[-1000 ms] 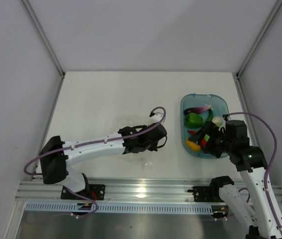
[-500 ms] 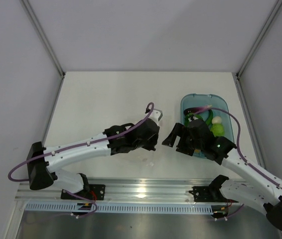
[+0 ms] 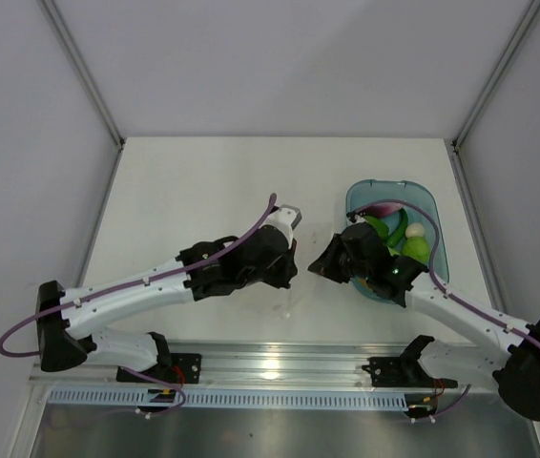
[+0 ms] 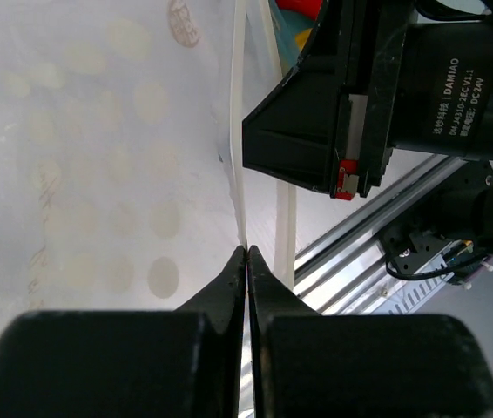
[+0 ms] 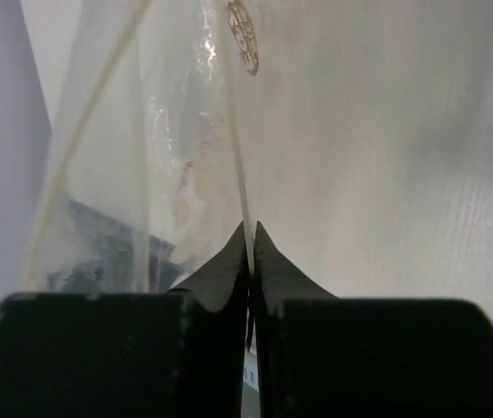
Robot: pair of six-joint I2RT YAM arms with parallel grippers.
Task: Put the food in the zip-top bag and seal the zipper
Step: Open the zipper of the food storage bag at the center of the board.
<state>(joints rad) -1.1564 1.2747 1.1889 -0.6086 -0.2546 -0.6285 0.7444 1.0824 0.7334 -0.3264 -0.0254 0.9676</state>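
Now, your left claw (image 4: 246, 252) is pressed together on one zipper (image 4: 237, 148) strip of the zip-top bag (image 4: 90, 174). Your right claw (image 5: 251, 228), facing it from 3 o'clock, pinches a second strip of that bag. Over the worktop (image 3: 203, 191), the food (image 3: 416, 250) sits in the teal tray (image 3: 423, 202) at 2 o'clock.

White print is running sideways on the black motor housing (image 4: 455, 78) at the right of the left wrist view. One line is starting "DM-" and ending "V1.1". The next is showing small characters, then "DC24V". A round reddish stamp (image 4: 184, 22) is sitting on the zip-top bag (image 4: 98, 157), its lettering blurring out in both wrist views.
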